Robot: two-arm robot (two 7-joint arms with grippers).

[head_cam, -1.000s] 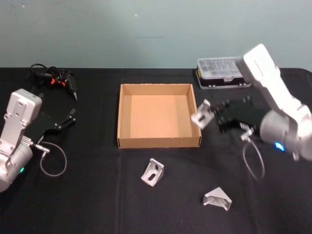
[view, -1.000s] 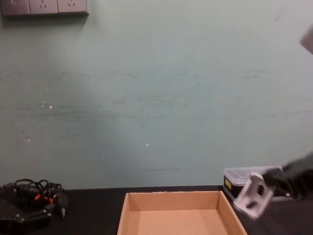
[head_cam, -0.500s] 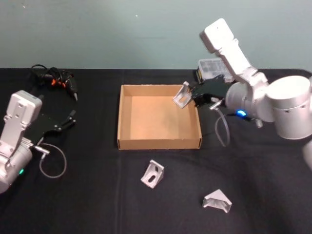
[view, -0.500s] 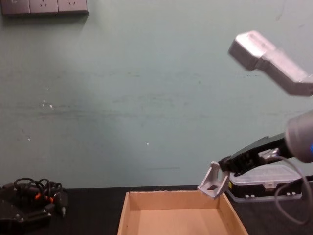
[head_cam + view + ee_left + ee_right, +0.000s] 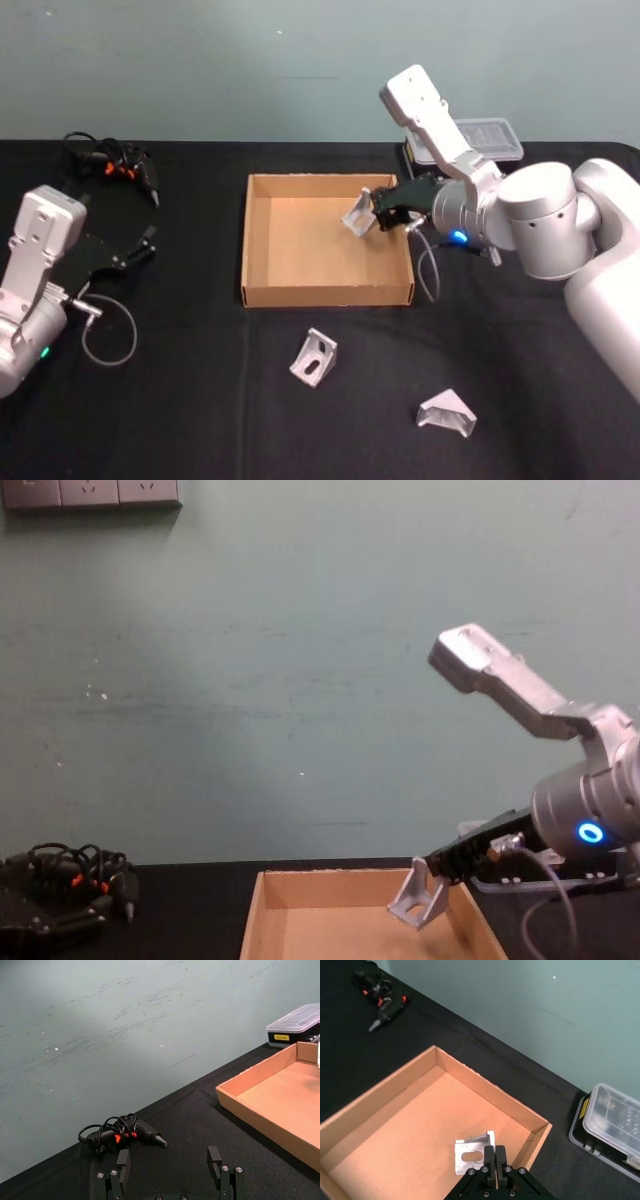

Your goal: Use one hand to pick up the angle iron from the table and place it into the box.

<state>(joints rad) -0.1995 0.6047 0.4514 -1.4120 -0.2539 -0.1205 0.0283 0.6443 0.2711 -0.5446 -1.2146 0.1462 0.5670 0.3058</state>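
My right gripper [image 5: 374, 215] is shut on a silver angle iron [image 5: 357, 213], holding it above the floor of the tan cardboard box [image 5: 262, 289], near the box's far right corner. In the right wrist view the angle iron [image 5: 472, 1156] sits clamped at the fingertips [image 5: 492, 1152] over the box floor [image 5: 410, 1130]. The chest view shows the angle iron [image 5: 420, 896] hanging just inside the box [image 5: 258, 920], with the right gripper [image 5: 447, 864] behind it. Two more angle irons [image 5: 313, 357] [image 5: 446, 411] lie on the black table [image 5: 180, 410] in front of the box. My left gripper [image 5: 170, 1170] is parked open at the table's left.
A clear-lidded plastic case [image 5: 480, 140] stands behind the right arm at the back right. A black tool with coiled cable [image 5: 115, 165] lies at the back left. A loose cable loop [image 5: 105, 335] hangs by the left arm.
The right arm has carried the angle iron leftward from beside the box's right wall, over the rim, and lowered it inside the box. The left arm has stayed still.
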